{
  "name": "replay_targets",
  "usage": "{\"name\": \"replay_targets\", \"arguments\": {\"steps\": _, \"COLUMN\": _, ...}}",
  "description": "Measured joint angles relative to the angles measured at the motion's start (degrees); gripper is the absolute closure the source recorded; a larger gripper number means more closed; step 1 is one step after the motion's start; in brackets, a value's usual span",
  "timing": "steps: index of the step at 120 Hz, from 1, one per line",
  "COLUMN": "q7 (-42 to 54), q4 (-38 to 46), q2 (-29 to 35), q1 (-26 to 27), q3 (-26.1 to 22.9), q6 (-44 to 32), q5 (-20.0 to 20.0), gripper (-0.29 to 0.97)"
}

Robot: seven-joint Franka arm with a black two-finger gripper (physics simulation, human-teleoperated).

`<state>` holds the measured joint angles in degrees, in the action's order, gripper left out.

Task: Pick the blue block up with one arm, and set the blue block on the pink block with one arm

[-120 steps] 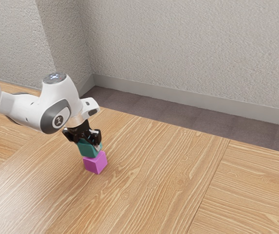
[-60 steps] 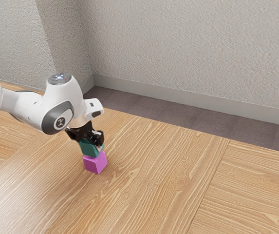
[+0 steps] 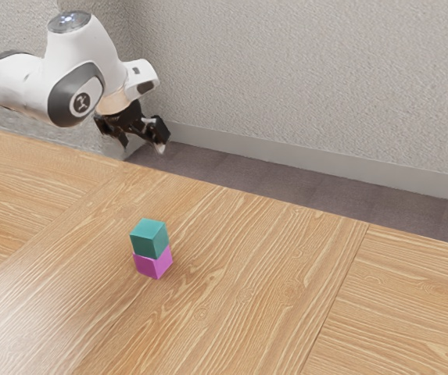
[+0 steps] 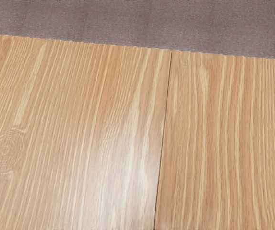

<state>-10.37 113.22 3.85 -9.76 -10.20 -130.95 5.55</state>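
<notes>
On the wooden table (image 3: 286, 297), the blue block (image 3: 148, 237) sits on top of the pink block (image 3: 153, 264), so the stacking looks complete. Farther back, the gripper (image 3: 137, 129) hangs high, well apart from them, fingers spread and empty.

A wooden bench (image 3: 286, 266), with a seam between its panels, meets a grey-brown floor (image 3: 349, 191). Behind it, a pale baseboard (image 3: 325, 162) runs below a rough grey wall (image 3: 302, 70).

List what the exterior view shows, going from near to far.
Blue block stacked on pink block → floor → baseboard → wall.
</notes>
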Motion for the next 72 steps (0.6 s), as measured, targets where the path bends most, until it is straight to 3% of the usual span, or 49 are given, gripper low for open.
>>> {"name": "replay_targets", "arguments": {"steps": 9, "q7": 0.8, "q4": -4.9, "q2": 0.1, "q1": 0.7, "q3": 0.0, "q6": 6.9, "q5": -0.2, "gripper": 0.02}}
{"name": "replay_targets", "arguments": {"steps": 32, "q7": 2.9, "q4": -8.5, "q2": 1.3, "q1": 0.5, "q3": 0.4, "q6": 20.4, "q5": -4.1, "gripper": 0.01}}
{"name": "replay_targets", "arguments": {"steps": 72, "q7": 5.4, "q4": -8.2, "q2": 1.5, "q1": 0.4, "q3": 0.4, "q6": 28.3, "q5": -5.1, "gripper": 0.0}}
